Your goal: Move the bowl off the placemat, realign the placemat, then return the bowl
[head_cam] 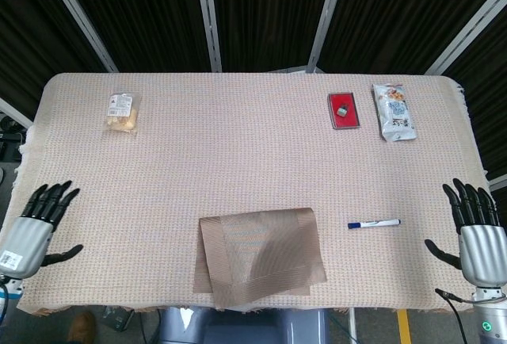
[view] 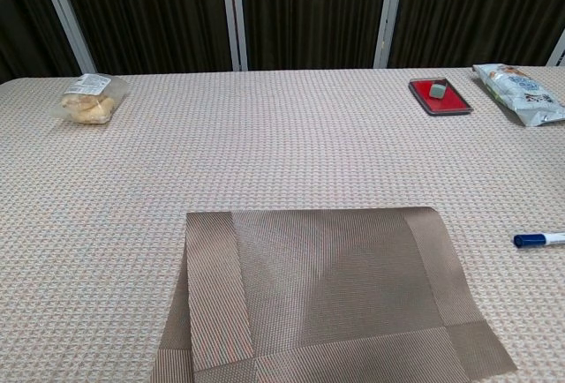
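1. Head view: the brown placemat lies skewed at the table's near edge, its left side folded over; no bowl shows on it.
2. The left hand hovers at the table's left edge, fingers spread, holding nothing.
3. The right hand waits at the right edge, fingers apart and empty, near a blue-capped marker.

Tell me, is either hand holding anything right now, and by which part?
Nothing is held. The left hand and right hand both hover open at the table's side edges, fingers spread, away from the placemat.
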Available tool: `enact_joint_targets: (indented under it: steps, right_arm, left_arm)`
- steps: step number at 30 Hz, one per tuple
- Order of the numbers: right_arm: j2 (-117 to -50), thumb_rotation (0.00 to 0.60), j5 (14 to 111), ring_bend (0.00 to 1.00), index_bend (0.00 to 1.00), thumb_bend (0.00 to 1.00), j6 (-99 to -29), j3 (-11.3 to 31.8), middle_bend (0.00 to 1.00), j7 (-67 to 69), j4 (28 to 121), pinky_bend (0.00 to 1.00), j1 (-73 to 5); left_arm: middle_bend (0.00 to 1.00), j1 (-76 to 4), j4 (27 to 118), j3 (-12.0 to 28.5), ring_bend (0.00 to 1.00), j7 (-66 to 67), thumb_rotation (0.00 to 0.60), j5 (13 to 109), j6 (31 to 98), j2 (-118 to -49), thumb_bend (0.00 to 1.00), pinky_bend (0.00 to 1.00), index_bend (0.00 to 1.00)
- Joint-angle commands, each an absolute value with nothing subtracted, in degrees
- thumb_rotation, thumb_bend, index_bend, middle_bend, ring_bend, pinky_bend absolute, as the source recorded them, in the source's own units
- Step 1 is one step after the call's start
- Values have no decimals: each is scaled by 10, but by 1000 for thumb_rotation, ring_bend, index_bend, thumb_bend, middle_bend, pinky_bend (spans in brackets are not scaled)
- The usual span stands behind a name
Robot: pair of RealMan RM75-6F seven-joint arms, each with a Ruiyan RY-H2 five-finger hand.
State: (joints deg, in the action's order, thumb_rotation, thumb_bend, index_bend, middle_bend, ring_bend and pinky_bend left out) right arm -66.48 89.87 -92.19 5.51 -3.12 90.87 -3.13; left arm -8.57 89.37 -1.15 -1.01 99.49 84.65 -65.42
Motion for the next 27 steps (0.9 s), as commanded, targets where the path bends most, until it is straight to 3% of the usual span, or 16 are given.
enact_joint_targets:
  steps: [1, 3, 4, 7, 13, 19, 27]
  right_arm:
    - [-669, 600, 888, 0, 0, 0, -911, 57, 0, -35, 901, 0, -35]
    - [-672, 600, 878, 0, 0, 0, -902, 60, 0, -38, 897, 0, -38]
    - [-673, 600, 870, 0, 0, 0, -897, 64, 0, -42, 896, 0, -41]
    - [-675, 600, 860, 0, 0, 0, -895, 70, 0, -46, 896, 0, -42]
    - [-671, 600, 834, 0, 0, 0, -885, 77, 0, -38, 889, 0, -40]
    - [-668, 600, 820, 0, 0, 0, -882, 81, 0, -28, 879, 0, -38]
    - [-667, 600, 819, 0, 0, 0, -881, 80, 0, -21, 877, 0, -36]
  left_arm:
    - [0, -137, 876, -33, 0, -13, 600, 1064, 799, -688, 0, 0, 27]
    - [0, -171, 868, -41, 0, -9, 600, 1098, 761, -713, 0, 0, 76]
    - [0, -213, 864, -54, 0, -1, 600, 1145, 710, -746, 0, 0, 106]
    - [0, -255, 837, -56, 0, 2, 600, 1177, 677, -791, 0, 0, 184]
    - [0, -305, 781, -64, 0, -21, 600, 1219, 682, -863, 0, 0, 261]
    - [0, -322, 730, -67, 0, -32, 600, 1229, 719, -912, 0, 0, 271]
    - [0, -340, 710, -90, 0, -37, 600, 1227, 718, -945, 0, 0, 277]
